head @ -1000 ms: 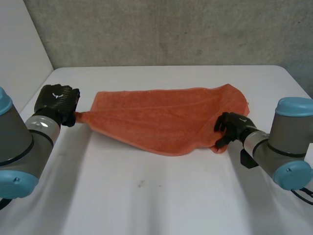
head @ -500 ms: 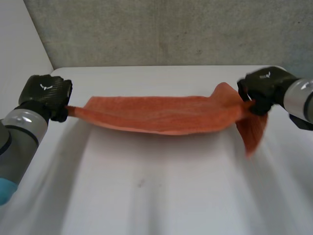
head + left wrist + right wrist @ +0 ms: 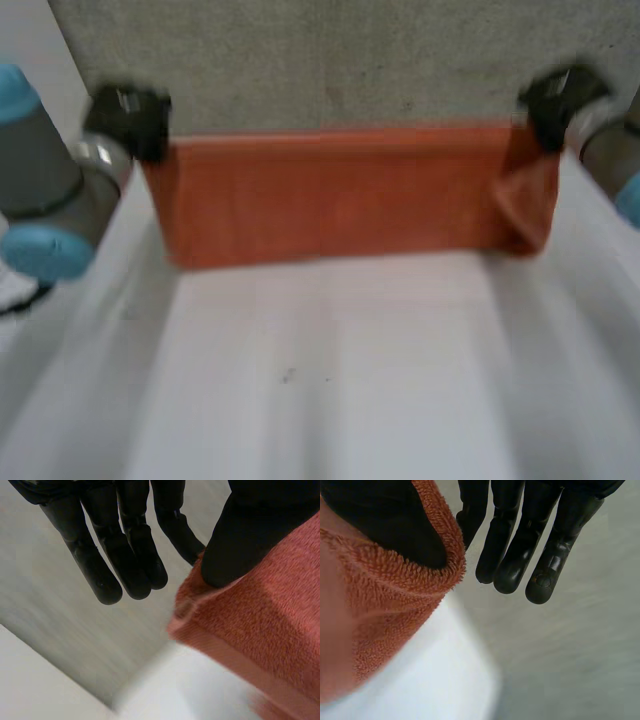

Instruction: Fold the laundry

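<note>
The left hand [image 3: 128, 118] and right hand [image 3: 560, 100] each pinch an upper corner of the orange towel [image 3: 330, 195] between thumb and finger, other fingers straight, holding it taut above the white table [image 3: 330, 380] — apparently to hang flat before folding.

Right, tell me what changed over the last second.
The left hand and right hand rose, lifting the towel from lying on the table to hanging stretched between them. Each kept its pinch on the towel.
</note>
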